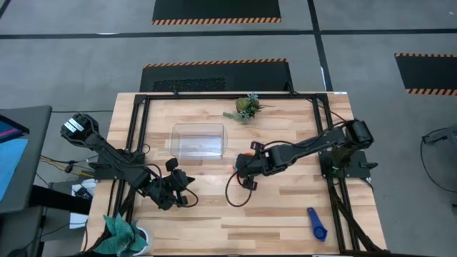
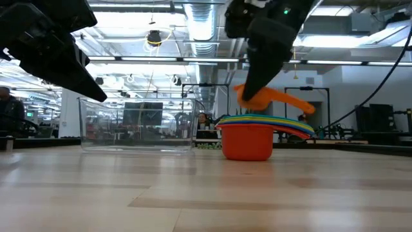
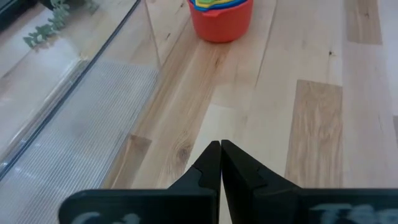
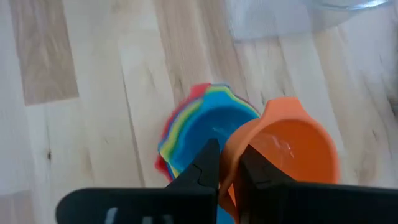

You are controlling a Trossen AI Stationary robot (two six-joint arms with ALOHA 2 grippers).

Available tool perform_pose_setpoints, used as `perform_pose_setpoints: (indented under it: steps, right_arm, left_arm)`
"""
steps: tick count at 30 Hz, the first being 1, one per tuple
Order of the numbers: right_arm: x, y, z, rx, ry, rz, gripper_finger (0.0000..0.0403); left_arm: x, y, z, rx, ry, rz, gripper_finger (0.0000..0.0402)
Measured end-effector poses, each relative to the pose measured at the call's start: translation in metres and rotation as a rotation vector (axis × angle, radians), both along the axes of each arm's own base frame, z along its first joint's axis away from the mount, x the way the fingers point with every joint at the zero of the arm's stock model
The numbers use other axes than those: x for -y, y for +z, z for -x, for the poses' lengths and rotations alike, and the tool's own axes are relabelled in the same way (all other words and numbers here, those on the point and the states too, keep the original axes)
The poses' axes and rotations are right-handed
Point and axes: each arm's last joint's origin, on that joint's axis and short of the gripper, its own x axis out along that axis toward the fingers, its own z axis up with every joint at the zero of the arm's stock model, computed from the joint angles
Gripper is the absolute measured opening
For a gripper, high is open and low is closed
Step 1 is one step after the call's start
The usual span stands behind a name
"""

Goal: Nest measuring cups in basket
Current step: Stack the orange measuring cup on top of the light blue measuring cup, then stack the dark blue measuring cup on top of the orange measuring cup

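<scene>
Right gripper (image 4: 229, 163): pinching the rim of an orange cup (image 4: 292, 146) between its two fingers, which are closing tight on the thin plastic wall.
Orange cup: hanging tilted in the low view, just above the stack (image 2: 257, 132) and not seated in it; its handle is pointing away from the gripper.
Stack: sitting on the table (image 1: 285, 207) beside the basket (image 1: 198, 140), not inside it; a red cup (image 2: 247, 143) is forming the base, with yellow, green and blue rims showing above it.
Basket: standing clear and upright near the table's middle, apart from the stack, with nothing showing inside it.
Left gripper (image 3: 221, 149): hovering with fingers pressed together and holding nothing, just in front of the basket, left of the table's middle, well apart from the stack.
Blue cup (image 1: 316, 223): lying alone near the right front corner, far from both grippers.
Plant sprig (image 1: 247, 107): lying by the far edge.
</scene>
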Motion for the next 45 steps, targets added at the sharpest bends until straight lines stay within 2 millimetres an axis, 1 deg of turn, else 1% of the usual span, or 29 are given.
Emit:
perform_pose_setpoints:
  steps: [2,7,10,14,17,30,33,40,45]
  right_arm:
    - [-0.0006,-0.0040,-0.0018,-0.010,0.015,0.006,0.0028]
    - [-0.0028,-0.0064,-0.0048,-0.017,0.023,0.004,0.0035]
    - [-0.0050,-0.0017,-0.0054,0.008,0.029,0.000,0.0042]
    - [-0.0048,-0.0039,-0.0032,-0.019,0.030,0.005,0.0052]
    - [-0.0048,-0.0035,-0.0042,-0.009,0.029,0.003,0.0058]
    - [-0.0061,-0.0045,-0.0046,-0.020,0.056,-0.036,0.0063]
    - [-0.0061,-0.0046,-0.0047,-0.020,0.056,-0.036,0.0073]
    - [-0.0062,-0.0044,-0.0051,-0.013,0.050,-0.040,0.0111]
    - [-0.0062,-0.0044,-0.0051,-0.013,0.050,-0.040,0.0128]
  left_arm:
    - [-0.0002,-0.0002,0.0002,-0.001,0.004,0.002,0.0000]
    - [-0.0004,-0.0004,0.0004,-0.004,0.006,0.002,0.0000]
    - [-0.0008,-0.0006,0.0006,-0.008,0.005,-0.002,0.0000]
    - [-0.0007,-0.0005,0.0005,-0.005,0.008,0.002,0.0000]
    - [-0.0006,-0.0005,0.0004,-0.004,0.009,0.004,0.0000]
    - [-0.0007,-0.0006,0.0005,-0.005,0.010,0.006,0.0000]
    - [-0.0006,-0.0006,0.0005,-0.006,0.010,0.009,0.0000]
    - [-0.0005,-0.0007,0.0006,-0.008,0.008,0.012,0.0000]
    - [-0.0005,-0.0007,0.0006,-0.008,0.007,0.012,0.0000]
